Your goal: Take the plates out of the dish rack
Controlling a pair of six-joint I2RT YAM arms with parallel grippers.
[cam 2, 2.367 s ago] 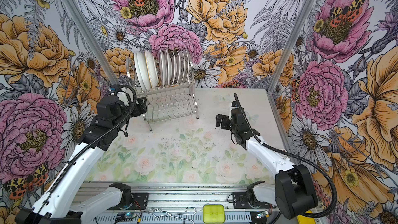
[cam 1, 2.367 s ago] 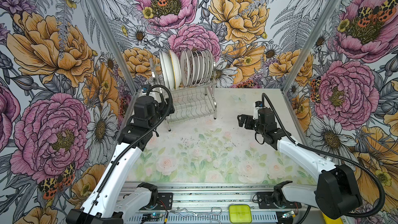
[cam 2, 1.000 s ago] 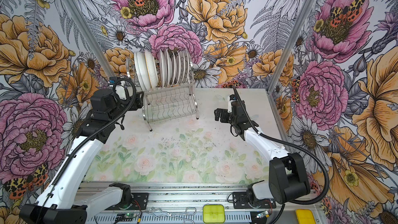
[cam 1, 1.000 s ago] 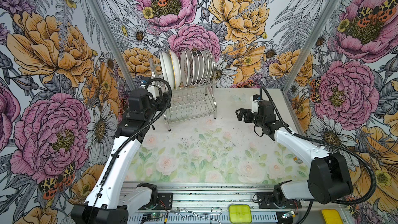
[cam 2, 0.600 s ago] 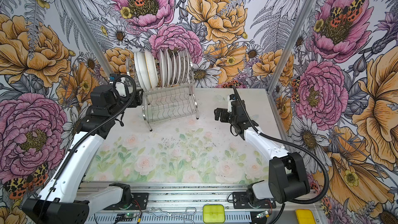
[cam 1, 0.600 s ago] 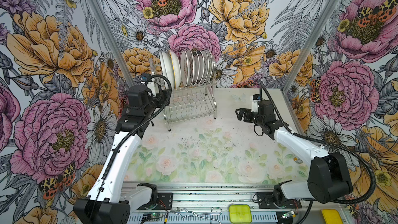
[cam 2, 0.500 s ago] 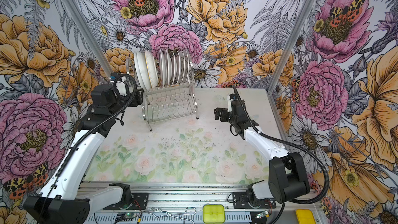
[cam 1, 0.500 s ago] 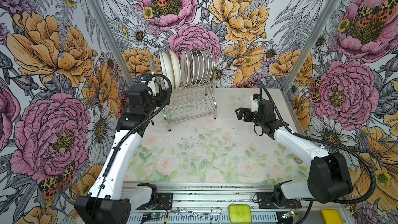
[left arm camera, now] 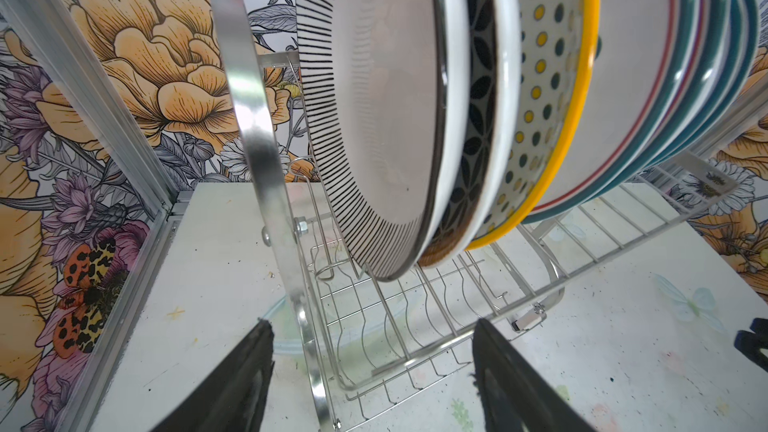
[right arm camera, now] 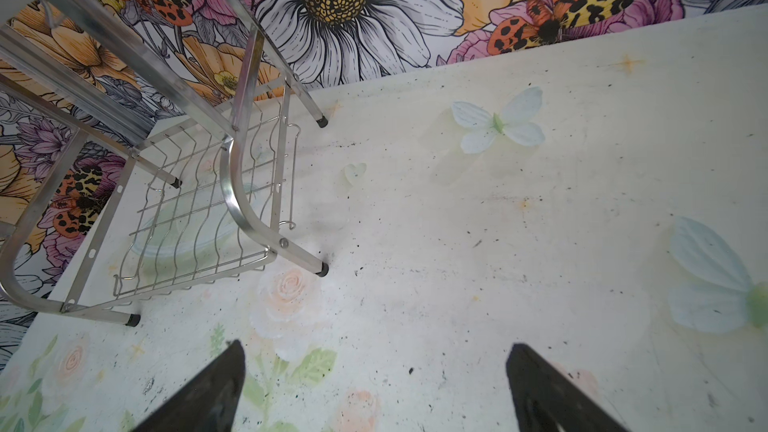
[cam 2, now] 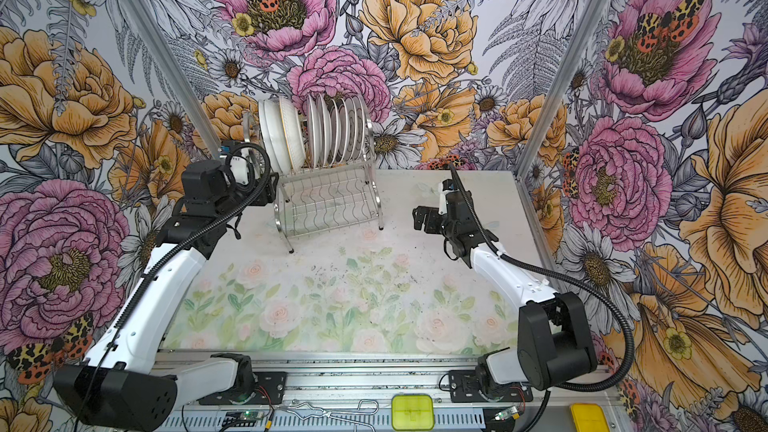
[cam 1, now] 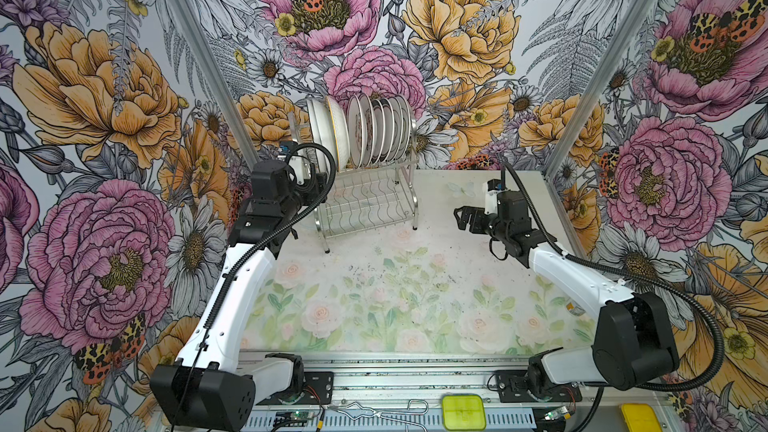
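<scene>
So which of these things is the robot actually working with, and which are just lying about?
Job in hand:
- plates
- dish rack
- left hand
- right hand

Lying about, at the front edge:
- lime-green box
- yellow box

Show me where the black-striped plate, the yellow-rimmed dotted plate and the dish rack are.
black-striped plate [left arm camera: 374, 118], left wrist view, on its plain centre.
yellow-rimmed dotted plate [left arm camera: 540, 76], left wrist view, on its dotted band.
dish rack [cam 1: 365, 205], in a top view, on its lower wire tier.
</scene>
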